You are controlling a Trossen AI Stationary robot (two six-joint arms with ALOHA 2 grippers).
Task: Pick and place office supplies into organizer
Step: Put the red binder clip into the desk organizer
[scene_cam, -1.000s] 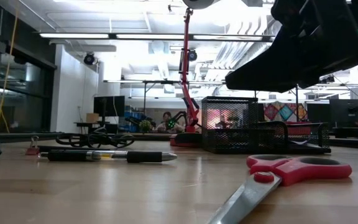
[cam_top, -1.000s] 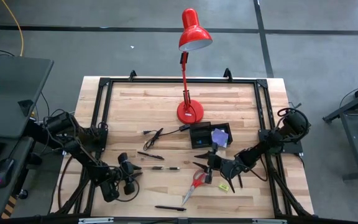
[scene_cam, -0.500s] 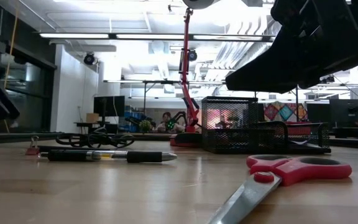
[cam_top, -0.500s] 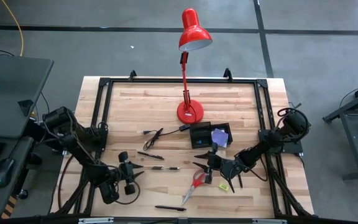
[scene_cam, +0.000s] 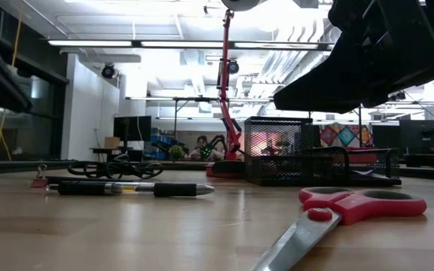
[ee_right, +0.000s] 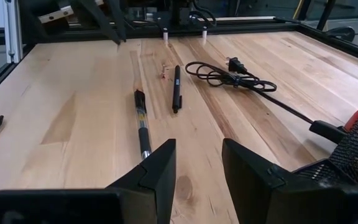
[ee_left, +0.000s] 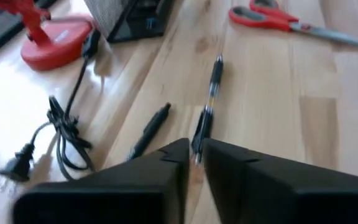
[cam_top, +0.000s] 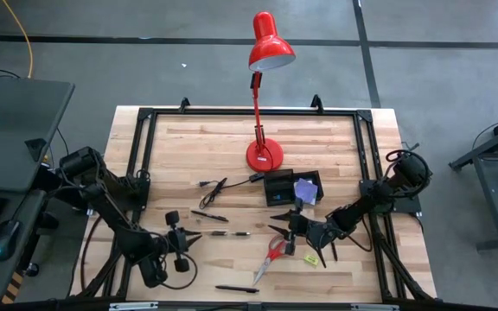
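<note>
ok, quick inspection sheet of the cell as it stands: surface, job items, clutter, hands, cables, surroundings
surface: wooden table inside a black frame.
job's things: organizer near the lamp base, a purple sticky pad in it; red scissors, three black pens and a yellow-green piece loose on the wood.
clutter: red desk lamp.
hands: left hand above the wood near the middle pen, fingers nearly together, nothing between them; right hand above the scissors' handles, fingers apart, empty.
cables: lamp's black cord, coiled, plug end loose.
surroundings: desk to the left, concrete floor; someone seated in the background.
</note>
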